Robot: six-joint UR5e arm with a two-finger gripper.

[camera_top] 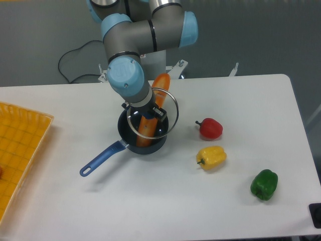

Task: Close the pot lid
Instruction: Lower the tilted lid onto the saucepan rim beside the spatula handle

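The dark navy pot [131, 139] sits on the white table, its long blue handle [102, 159] pointing to the lower left. An orange carrot [160, 85] stands slanted in it, with its top sticking out past the rim toward the back. Just above the pot, tilted, hangs the glass lid [166, 116] with its thin metal rim. My gripper [150, 114] is shut on the lid's centre, which hides the knob. The lid is not resting on the pot's rim.
To the right of the pot lie a red pepper [209, 128], a yellow pepper [211, 157] and, further right and nearer the front, a green pepper [264, 184]. A yellow tray [20, 145] lies at the left edge. A black cable [75, 60] runs behind the table.
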